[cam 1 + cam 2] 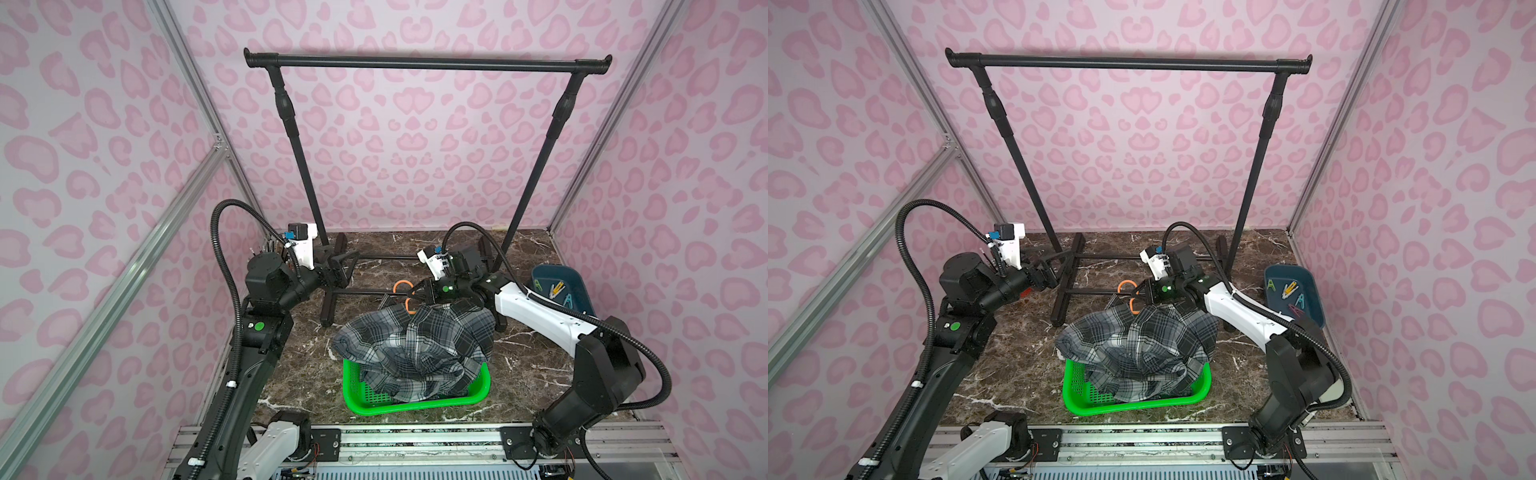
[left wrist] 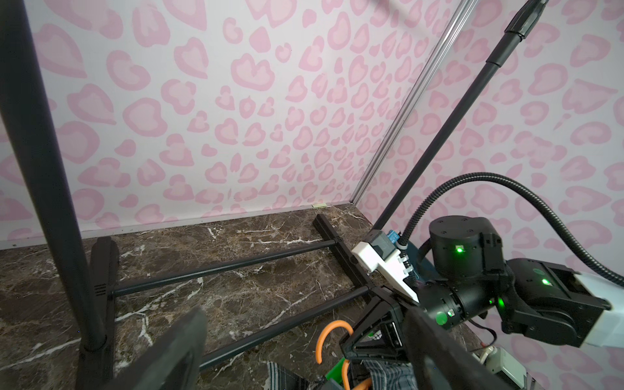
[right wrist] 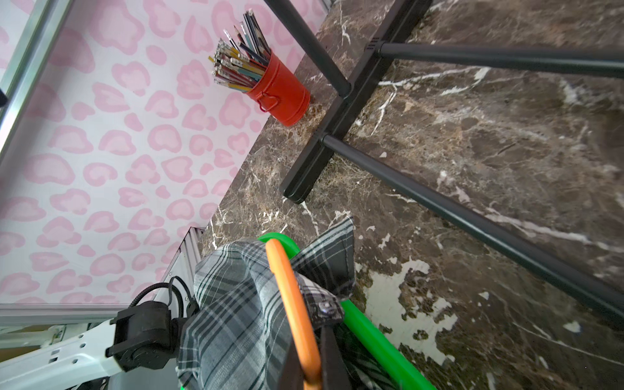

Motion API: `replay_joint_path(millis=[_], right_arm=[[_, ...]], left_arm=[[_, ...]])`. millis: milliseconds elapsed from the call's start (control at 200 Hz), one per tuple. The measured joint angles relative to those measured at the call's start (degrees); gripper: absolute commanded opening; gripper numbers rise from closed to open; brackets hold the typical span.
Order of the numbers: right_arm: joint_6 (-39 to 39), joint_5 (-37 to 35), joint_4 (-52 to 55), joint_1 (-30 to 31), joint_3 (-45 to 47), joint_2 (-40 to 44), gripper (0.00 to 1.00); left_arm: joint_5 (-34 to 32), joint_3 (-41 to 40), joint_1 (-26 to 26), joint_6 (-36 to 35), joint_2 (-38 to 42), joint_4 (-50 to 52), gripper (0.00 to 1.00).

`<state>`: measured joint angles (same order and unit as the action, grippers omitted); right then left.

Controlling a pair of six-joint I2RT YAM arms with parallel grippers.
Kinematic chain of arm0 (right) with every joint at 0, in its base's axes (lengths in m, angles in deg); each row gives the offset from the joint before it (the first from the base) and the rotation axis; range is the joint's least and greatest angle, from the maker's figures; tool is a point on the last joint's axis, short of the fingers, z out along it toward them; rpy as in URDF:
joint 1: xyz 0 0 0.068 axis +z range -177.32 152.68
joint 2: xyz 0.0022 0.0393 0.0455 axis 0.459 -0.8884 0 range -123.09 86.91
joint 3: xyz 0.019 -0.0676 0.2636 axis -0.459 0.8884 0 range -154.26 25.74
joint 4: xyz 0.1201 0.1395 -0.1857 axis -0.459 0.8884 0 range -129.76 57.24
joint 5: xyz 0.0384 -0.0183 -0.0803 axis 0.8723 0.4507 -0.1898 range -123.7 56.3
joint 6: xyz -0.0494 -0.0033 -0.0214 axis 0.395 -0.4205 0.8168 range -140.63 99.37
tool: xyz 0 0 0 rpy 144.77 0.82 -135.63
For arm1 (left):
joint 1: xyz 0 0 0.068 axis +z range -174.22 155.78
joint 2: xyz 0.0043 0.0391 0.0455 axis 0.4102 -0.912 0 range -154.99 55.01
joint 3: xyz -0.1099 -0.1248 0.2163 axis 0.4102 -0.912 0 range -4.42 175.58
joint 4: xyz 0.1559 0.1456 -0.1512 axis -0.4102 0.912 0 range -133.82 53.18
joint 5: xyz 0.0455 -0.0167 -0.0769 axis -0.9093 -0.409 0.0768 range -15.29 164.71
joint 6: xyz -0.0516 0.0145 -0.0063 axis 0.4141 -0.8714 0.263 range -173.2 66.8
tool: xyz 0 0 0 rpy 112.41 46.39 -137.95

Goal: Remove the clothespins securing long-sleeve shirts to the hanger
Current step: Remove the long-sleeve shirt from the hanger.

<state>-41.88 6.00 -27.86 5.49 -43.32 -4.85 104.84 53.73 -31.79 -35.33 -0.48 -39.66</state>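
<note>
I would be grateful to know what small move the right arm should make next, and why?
Probably lift slightly: the right gripper is shut on the orange hanger, while the plaid shirt sags into the green basket.

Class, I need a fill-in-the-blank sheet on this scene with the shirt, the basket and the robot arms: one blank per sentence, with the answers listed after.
1. The plaid ____ lies draped over the green basket.
2. The right gripper has its jaws shut on the ____ hanger.
3. The blue tray holds several loose ____.
4. The red cup is full of ____.

Missing words: shirt; orange; clothespins; pencils.
</note>
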Motion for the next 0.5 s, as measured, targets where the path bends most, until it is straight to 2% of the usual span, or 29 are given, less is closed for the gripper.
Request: replay_joint_path(millis=[75, 155, 245, 340, 500], right_arm=[[1.4, -2.5, -0.1, 0.4, 0.6, 4.3, 0.0], [3.2, -6.9, -0.6, 0.3, 0.6, 10.0, 0.0], [5.1, -11.5, -1.8, 0.2, 0.5, 16.5, 0.0], [6.5, -14.2, -3.5, 0.2, 0.8, 20.8, 0.0], [8.3, -14.8, -5.3, 0.2, 3.1, 23.7, 0.0]], left_arm=[[-0.2, 0.0, 0.0, -0.2, 0.0, 0.4, 0.92], [-0.1, 0.1, 0.1, -0.9, -0.1, 1.0, 0.85], [2.1, 0.6, 0.1, -1.7, -0.8, 2.7, 0.82], [5.6, 0.7, 0.1, -1.9, -1.8, 4.0, 0.83], [9.7, 1.0, 0.1, -3.0, -4.1, 6.7, 0.87]])
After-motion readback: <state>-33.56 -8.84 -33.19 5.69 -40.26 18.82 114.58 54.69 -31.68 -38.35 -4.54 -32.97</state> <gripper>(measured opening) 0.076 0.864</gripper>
